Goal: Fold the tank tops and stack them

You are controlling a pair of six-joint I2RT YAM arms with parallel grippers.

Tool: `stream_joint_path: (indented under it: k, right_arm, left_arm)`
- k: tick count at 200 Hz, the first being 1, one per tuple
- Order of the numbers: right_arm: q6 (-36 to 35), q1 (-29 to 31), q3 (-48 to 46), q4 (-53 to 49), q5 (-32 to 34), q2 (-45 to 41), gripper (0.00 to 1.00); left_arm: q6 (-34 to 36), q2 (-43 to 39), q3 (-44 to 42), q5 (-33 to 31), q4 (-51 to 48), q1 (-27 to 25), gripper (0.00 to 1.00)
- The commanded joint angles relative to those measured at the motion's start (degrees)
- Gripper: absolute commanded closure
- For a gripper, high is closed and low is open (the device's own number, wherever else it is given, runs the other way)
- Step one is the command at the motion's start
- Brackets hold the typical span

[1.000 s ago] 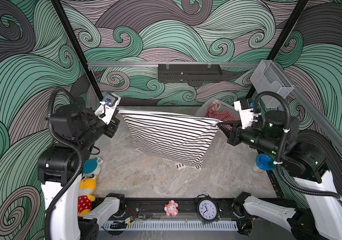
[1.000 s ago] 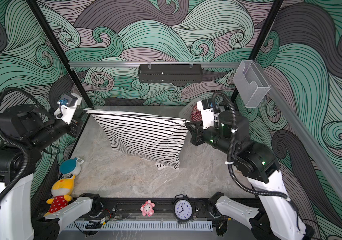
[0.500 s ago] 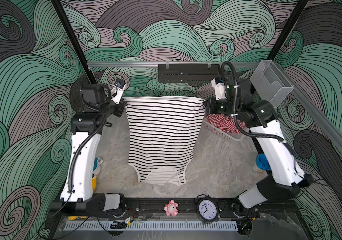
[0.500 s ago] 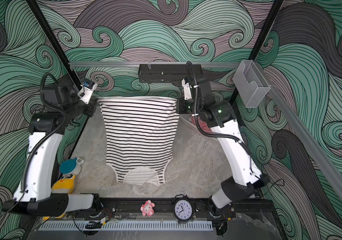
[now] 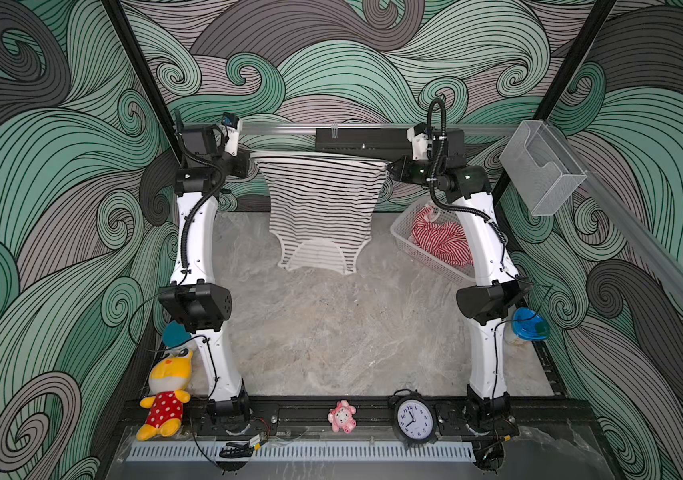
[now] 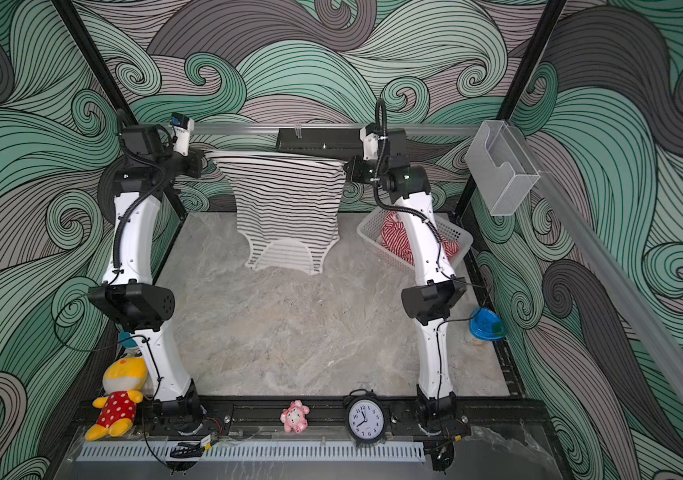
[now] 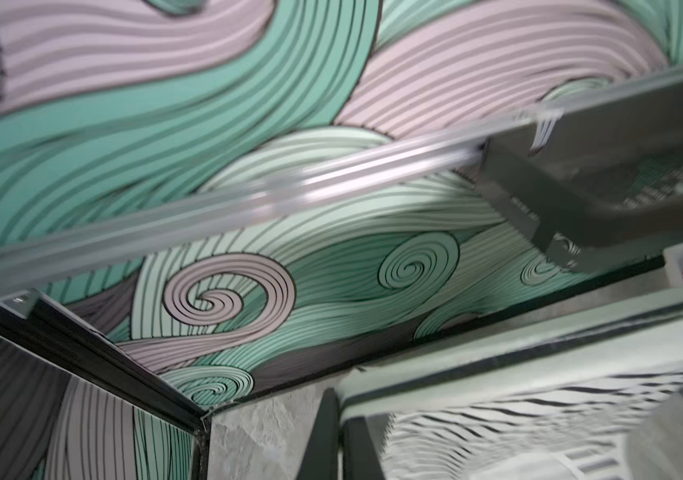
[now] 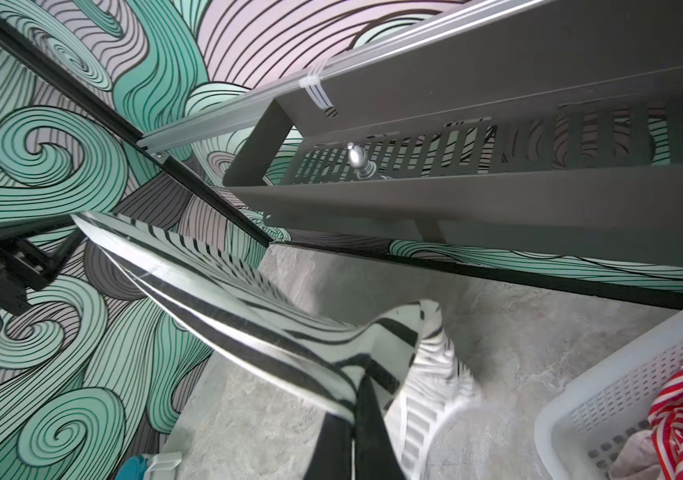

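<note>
The left fingers (image 7: 319, 440) and right fingers (image 8: 369, 432) clamp the black-and-white tank top (image 5: 318, 199) by its hem, likely so it hangs flat for folding.

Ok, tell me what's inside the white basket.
A bunched red-and-white striped tank top lies in the white basket, with a pale bit of fabric beside it. Whatever lies beneath is covered; the right arm hides part.

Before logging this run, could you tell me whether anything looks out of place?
Nothing damaged. The black-and-white tank top hangs upside down, hem held by the left gripper and right gripper; the red-and-white top lies crumpled in the basket.
</note>
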Motion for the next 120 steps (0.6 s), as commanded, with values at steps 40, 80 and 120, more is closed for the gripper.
stream_joint_path:
  k: [40,80,120]
  right_arm:
    - [3.1,-1.99,-13.64,12.22,-3.84,-8.09,1.0]
    - [3.93,-0.74,-44.76,22.76,-3.61,-16.23,1.0]
    - [5.61,-1.01,-80.29,35.77,-3.02,-30.62,1.0]
  left_arm:
    - [-2.91,-22.63,-39.01,-0.59,20.57,6.62,1.0]
    - [2.53,-27.76,-64.4,4.34,23.36,7.16,1.0]
    - [14.32,-32.73,-78.3,12.86,10.23,7.02,1.0]
